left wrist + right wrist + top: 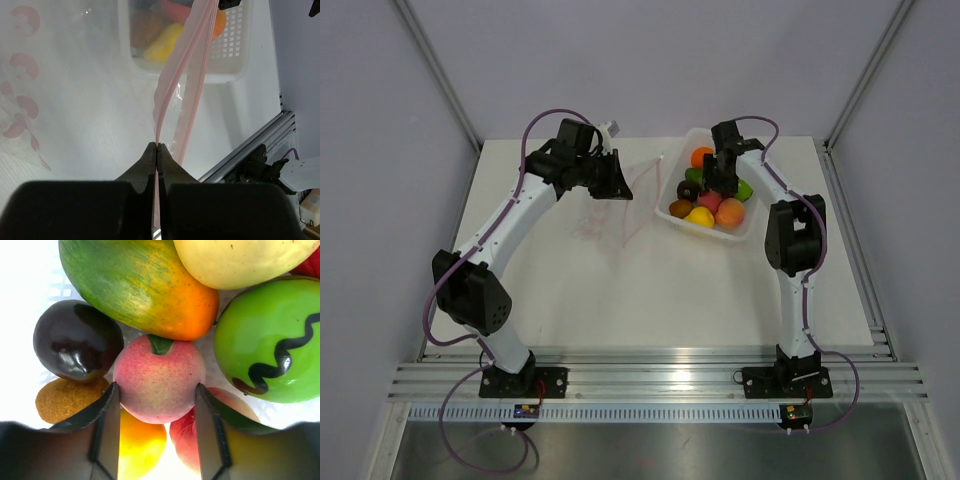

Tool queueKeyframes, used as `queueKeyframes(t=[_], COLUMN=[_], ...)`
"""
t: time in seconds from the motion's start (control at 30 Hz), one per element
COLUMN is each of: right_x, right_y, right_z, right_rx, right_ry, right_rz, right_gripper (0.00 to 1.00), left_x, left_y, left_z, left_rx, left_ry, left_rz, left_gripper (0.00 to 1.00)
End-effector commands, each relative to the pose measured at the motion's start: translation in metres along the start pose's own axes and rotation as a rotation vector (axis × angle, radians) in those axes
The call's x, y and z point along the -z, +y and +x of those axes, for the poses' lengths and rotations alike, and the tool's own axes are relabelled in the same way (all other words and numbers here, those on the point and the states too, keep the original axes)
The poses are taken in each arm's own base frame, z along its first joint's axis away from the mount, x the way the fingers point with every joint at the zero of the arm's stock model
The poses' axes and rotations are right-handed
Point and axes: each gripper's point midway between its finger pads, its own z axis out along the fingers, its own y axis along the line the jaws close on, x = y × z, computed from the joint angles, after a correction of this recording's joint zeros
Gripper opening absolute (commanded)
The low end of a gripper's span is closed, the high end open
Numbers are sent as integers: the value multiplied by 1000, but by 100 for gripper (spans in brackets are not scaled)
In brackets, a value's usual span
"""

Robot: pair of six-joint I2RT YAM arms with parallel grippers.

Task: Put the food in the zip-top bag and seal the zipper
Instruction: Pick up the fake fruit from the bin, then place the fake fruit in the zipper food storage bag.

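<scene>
Upper left, the left gripper [157,146] pinches the bag's [605,222] zipper [182,50] tight, I think lifting its mouth for filling. Upper right, the right gripper's [157,390] jaws sit on 2 sides of a peach [159,372]; I cannot tell if they squeeze.

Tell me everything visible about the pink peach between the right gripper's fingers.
The pink peach is round, speckled rosy, with a green leaf at its stem end. It lies atop other fruits in the white tray, pressed against the mango and the dark plum. The right gripper straddles it, one finger each side; whether they squeeze it is unclear.
</scene>
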Motion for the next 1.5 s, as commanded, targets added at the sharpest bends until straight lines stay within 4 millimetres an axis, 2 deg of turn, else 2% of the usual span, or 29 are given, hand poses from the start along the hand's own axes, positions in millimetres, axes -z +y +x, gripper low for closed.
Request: queueKeyframes(t=[0.0, 0.03, 0.13, 0.17, 0.23, 0.27, 0.3, 0.43, 0.5, 0.53, 0.6, 0.63, 0.7, 0.73, 0.87, 0.97, 1.0, 1.07, 1.17, 1.3, 1.4, 1.47], right_x=[29, 44, 64, 82, 95, 110, 113, 148, 157, 177, 191, 211, 226, 243, 279, 299, 301, 307, 295, 269, 242, 236], right_y=[15, 16, 16, 16, 15, 14, 14, 15, 20, 24, 38, 44, 61, 66, 111, 134, 145, 156, 172, 187, 196, 199], right_z=[-22, -31, -38, -48, -48, -54, -51, -51, -44, -46, -35, -36, -26, -25, -3, 8, 16, 18, 23, 25, 28, 27], right_rx=[-12, -16, -28, -33, -43, -50, -55, -76, -91, -93, -89, -82, -53, -47, 2, 13, 10, 1, 2, -3, -7, -13], right_ry=[-87, -126, -172, -221, -246, -282, -281, -333, -333, -372, -371, -407, -421, -449, -467, -480, -464, -466, -429, -388, -348, -341], right_rz=[-65, -70, -71, -80, -78, -82, -85, -114, -150, -176, -240, -265, -286, -306, -436, -522, -560, -611, -650, -654, -641, -635], right_gripper=[44, 44, 43, 43, 43, 43, 43, 42, 42, 42, 42, 42, 42, 42, 42, 43, 43, 43, 43, 42, 41, 41], left_x=[8, 7, 7, 8, 7, 6, 6, 5, 4, 4, 4, 4, 3, 3, 2, 3, 3, 4, 5, 7, 9, 12], left_y=[-10, -9, -10, -10, -10, -10, -11, -12, -12, -12, -12, -11, -12, -12, -12, -11, -11, -11, -13, -16, -20, -25], left_z=[-11, -11, -10, -11, -10, -10, -10, -12, -11, -12, -11, -12, -13, -12, -13, -13, -13, -13, -13, -14, -14, -16], left_rx=[-32, -29, -28, -27, -27, -26, -26, -21, -19, -18, -18, -18, -16, -17, -15, -13, -15, -14, -16, -20, -17, -21], left_ry=[-49, -47, -47, -48, -49, -46, -49, -52, -49, -51, -49, -52, -52, -50, -53, -56, -56, -53, -56, -61, -62, -68], left_rz=[23, 21, 23, 23, 22, 23, 23, 22, 22, 21, 20, 18, 20, 21, 15, 9, 9, 6, 10, 11, 27, 40], left_gripper=[0, 0, 0, 0, 0, 0, 0, 0, 0, 0, 0, 0, 0, 0, 0, 0, 0, 0, 0, 0, 0, 0])
